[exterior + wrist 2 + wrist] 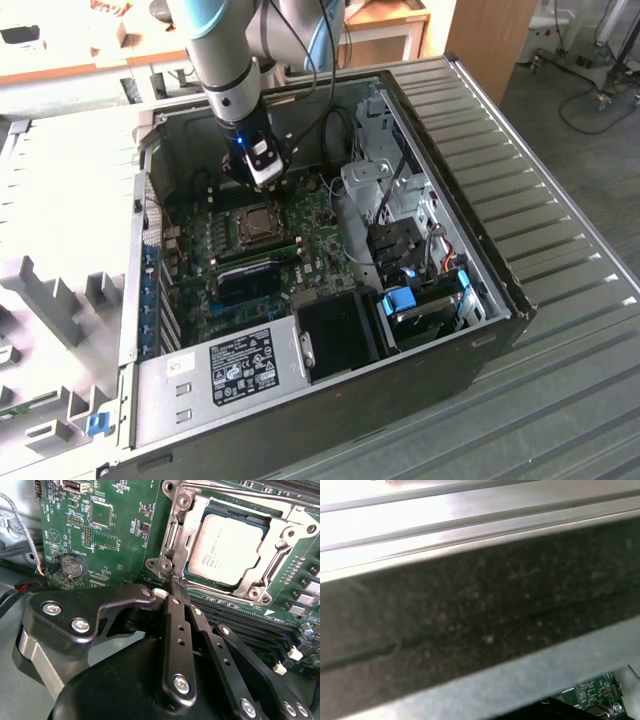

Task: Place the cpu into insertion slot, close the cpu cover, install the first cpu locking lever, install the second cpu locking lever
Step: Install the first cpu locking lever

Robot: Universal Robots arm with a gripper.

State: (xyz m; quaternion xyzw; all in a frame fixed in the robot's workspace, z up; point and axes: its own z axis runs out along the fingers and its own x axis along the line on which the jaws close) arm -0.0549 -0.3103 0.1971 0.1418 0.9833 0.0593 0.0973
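End effector [176, 587] closed beside cpu cover [175, 535] — cpu [227, 547] seated, print unreadable

Bright daylight w/ glare on table [560, 150]; first wrist view blurry, dim.

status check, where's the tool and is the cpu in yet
Tool shut, tips at the corner of the cpu cover. Cpu seated in the insertion slot, cover down over it. Nothing in the way near the tips.
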